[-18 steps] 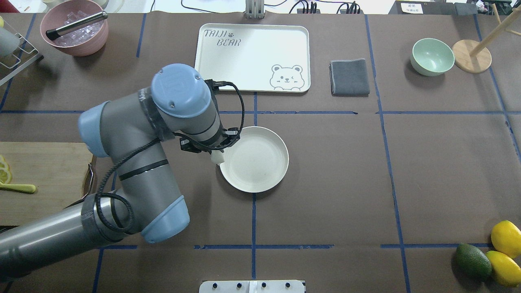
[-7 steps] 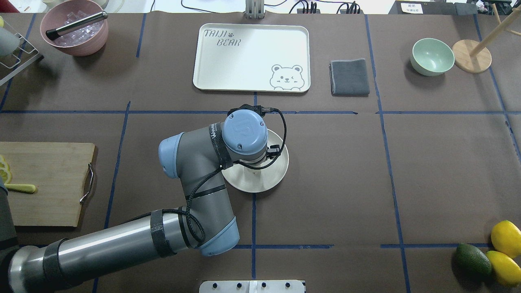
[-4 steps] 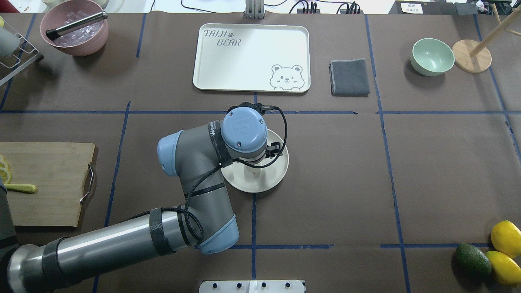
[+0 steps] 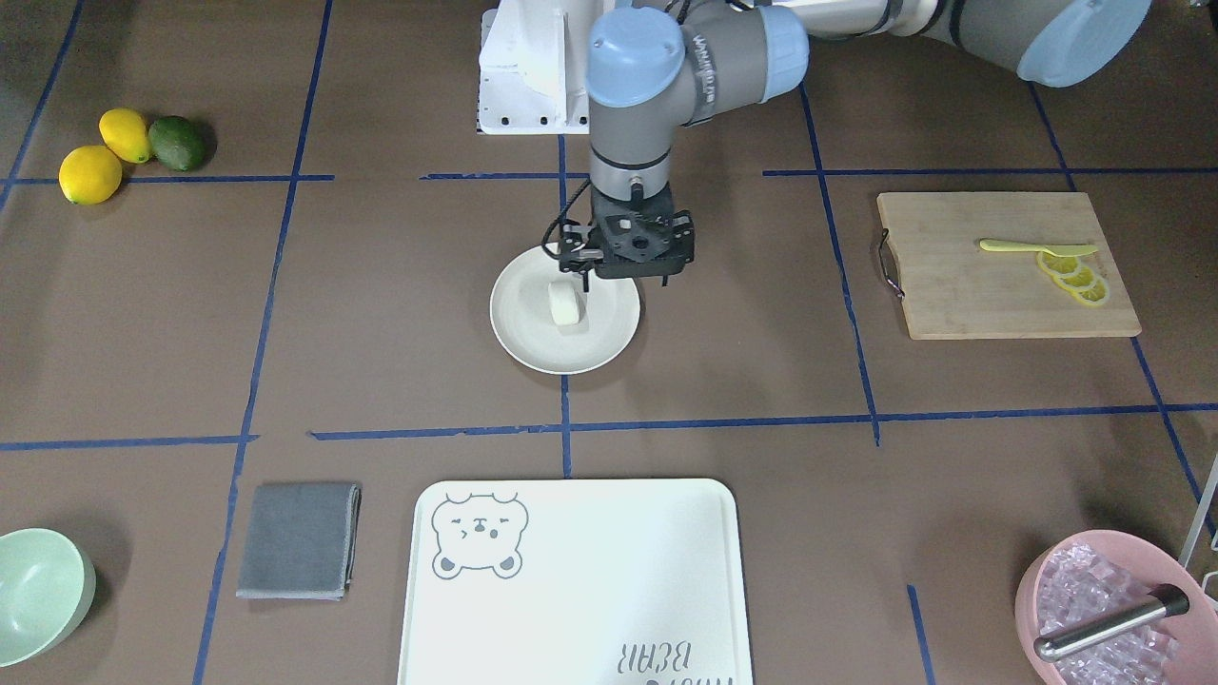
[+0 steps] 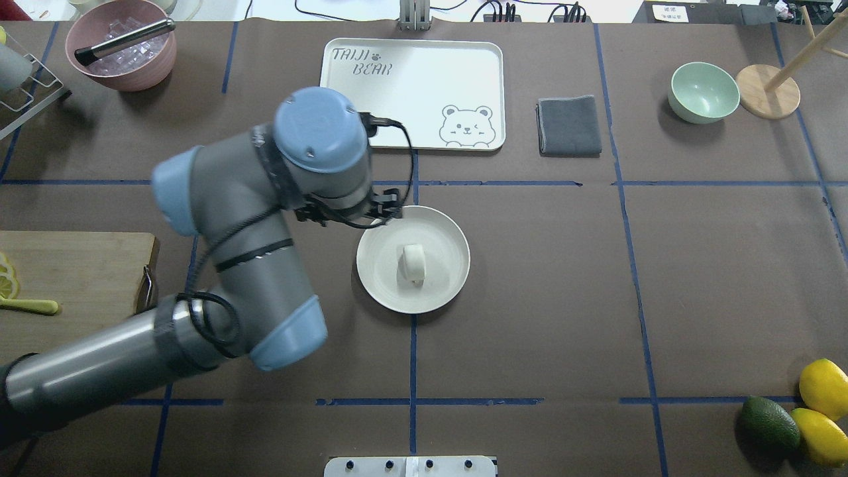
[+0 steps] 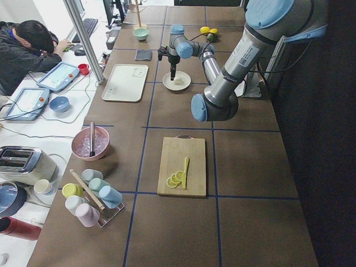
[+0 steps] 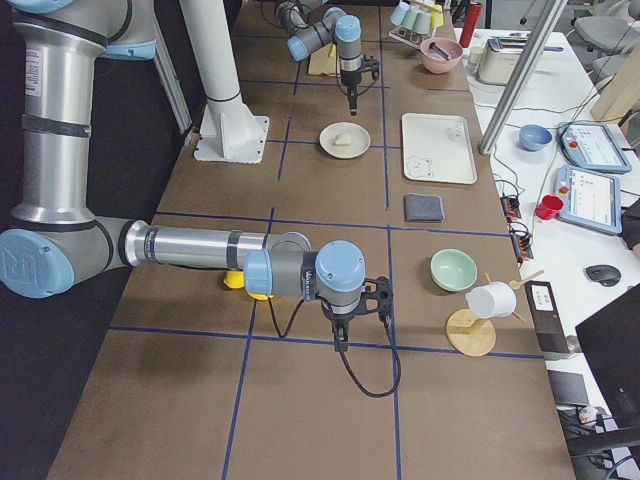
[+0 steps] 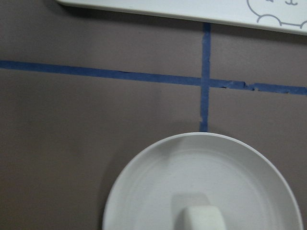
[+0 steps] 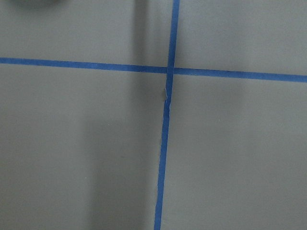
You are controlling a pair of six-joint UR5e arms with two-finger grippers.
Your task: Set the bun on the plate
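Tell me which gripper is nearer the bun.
Left. The left gripper hangs over the plate's edge beside the bun; the right gripper is far off, at the table's end.

Two lemons [image 4: 90, 175] [image 4: 126, 135], one avocado [image 4: 178, 143], one bun [image 4: 565, 303], one plate [image 4: 533, 335] (bowls [image 4: 38, 595] [image 4: 1032, 580]: two)

**Matt paper, smooth plastic, pale wood**

A matt brown paper sheet [image 5: 530, 298] covers the table, ruled with blue tape lines [image 5: 412, 358] that are slightly frayed. The round cream plate [image 5: 444, 278] looks like smooth, matt plastic, and the small white bun [image 5: 412, 263] is smooth and dull. At twelve o'clock of it, the rectangular white bear-print tray [image 5: 411, 99] has a faint sheen. At two o'clock lies a soft grey folded cloth [image 5: 568, 126], and at nine o'clock a rectangular chopping board [image 5: 73, 285] of pale matt wood. The left arm [image 5: 232, 218] is satin grey metal with glossy blue plastic caps [image 5: 321, 129].
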